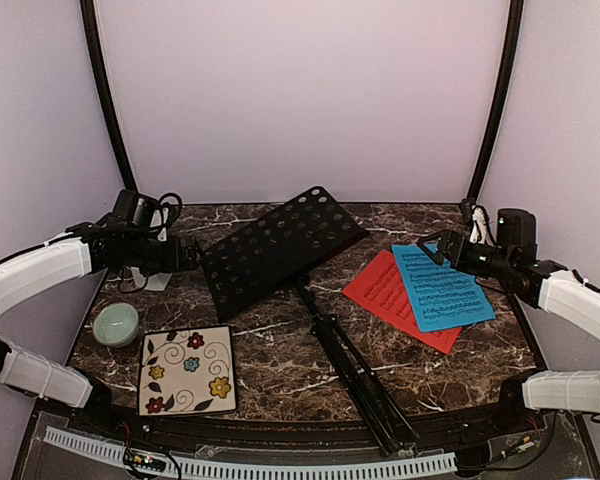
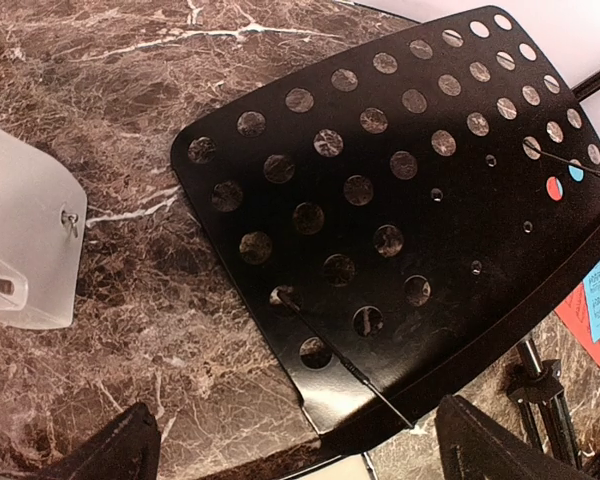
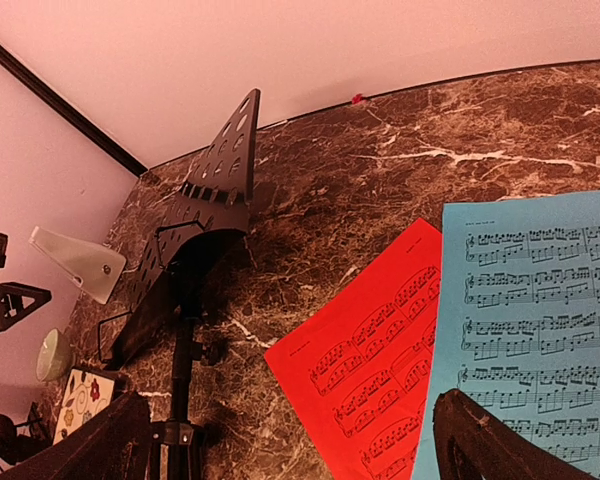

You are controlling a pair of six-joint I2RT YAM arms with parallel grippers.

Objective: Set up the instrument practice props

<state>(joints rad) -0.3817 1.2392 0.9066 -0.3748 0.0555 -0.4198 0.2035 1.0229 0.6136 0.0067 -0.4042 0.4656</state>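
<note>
**Music stand (image 1: 280,250) lying flat, left arm closest to its plate**

The music stand is down on the worktop (image 1: 280,350) rather than upright; its perforated plate sits left of centre, and its pole and folded legs (image 1: 365,385) run from there toward the near edge, a little right of centre; that diagonal is its long axis. The left jaws are spread wide and hold nothing; they hover just beside the plate's left edge, and the left wrist view looks straight down on the holes of the plate (image 2: 380,200). The right jaws are likewise wide and empty; they hang over the far corner of the blue sheet (image 1: 442,288), well apart from the stand. The blue sheet lies partly on top of the red sheet (image 1: 380,290), both flat on the worktop to the right of the pole. The metronome (image 2: 25,250) stands at the left, just behind the left jaws.

We judge that nothing is set up yet; raising the stand looks like the first step. The left arm is nearer the plate and the right nearer the sheets; the legs lie between the two arm bases, so we cannot say which arm would reach them better. A small green bowl (image 1: 115,323) and a floral tile (image 1: 188,370) sit near the left arm and play no part.
</note>
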